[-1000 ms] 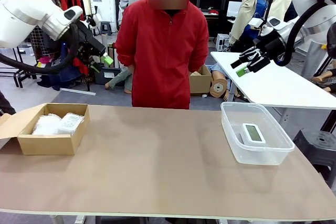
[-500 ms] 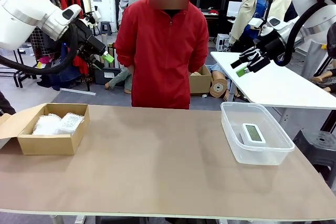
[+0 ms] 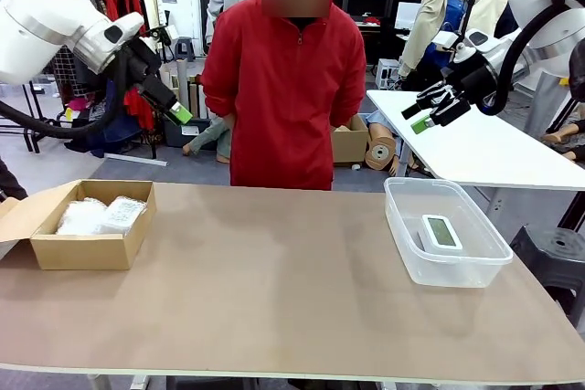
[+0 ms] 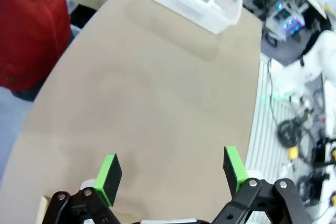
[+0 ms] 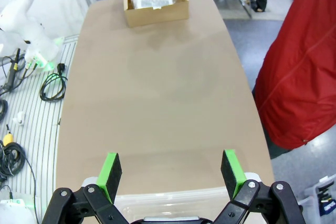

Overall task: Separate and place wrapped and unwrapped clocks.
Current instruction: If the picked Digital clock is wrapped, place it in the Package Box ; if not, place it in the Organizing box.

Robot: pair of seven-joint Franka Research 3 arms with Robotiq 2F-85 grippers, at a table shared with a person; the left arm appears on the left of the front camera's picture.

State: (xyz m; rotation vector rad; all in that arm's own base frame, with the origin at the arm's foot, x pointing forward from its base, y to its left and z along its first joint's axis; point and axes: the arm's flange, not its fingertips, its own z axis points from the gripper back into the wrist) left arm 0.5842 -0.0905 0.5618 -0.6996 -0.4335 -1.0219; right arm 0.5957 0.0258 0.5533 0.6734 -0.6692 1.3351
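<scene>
Legible text, labels, brands, numbers, signs: none.
The bare clock [image 3: 441,231] in the clear tub [image 3: 402,226] shows a blank grey-green screen; any print on the wrapped bundles [image 3: 99,215] in the cardboard box [image 3: 87,251] is too small to read.

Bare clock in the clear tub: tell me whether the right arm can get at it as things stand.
Probably yes. The bare clock lies alone in the open-topped clear tub on the robot's right side, and the right gripper hangs open above it with nothing between. The tub walls might crowd a grasp from the side.
</scene>
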